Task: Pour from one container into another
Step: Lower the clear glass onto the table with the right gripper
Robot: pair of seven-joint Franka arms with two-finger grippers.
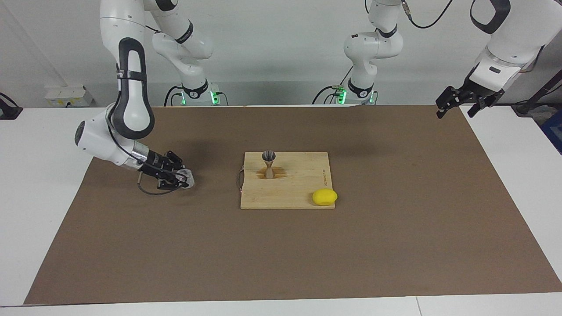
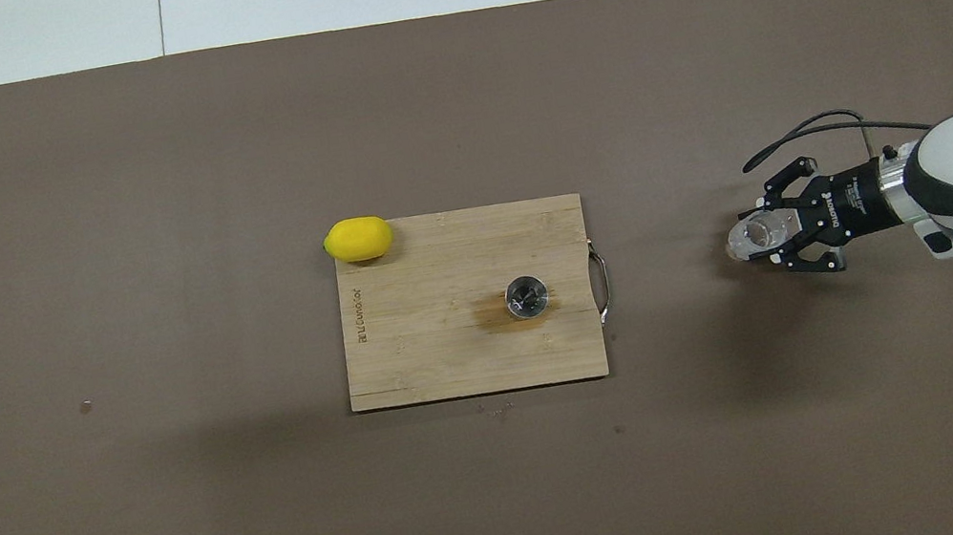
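Right hand [image 1: 179, 178] clamps the cup [image 1: 186, 177]; lemon [image 1: 325, 197] shares the jigger [image 1: 268, 164]'s board [image 1: 298, 193] (left hand [image 1: 456, 106] apart, waiting)

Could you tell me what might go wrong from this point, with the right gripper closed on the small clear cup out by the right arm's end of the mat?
1. The small clear ribbed cup sits at the very fingertips of the right gripper, so it might slip while being carried.
2. The silver hourglass-shaped metal jigger is narrow and stands free on the wooden cutting board; a nudge could topple it, and its small mouth invites spills.
3. The left gripper waits open above the mat's edge, so nothing steadies the jigger.
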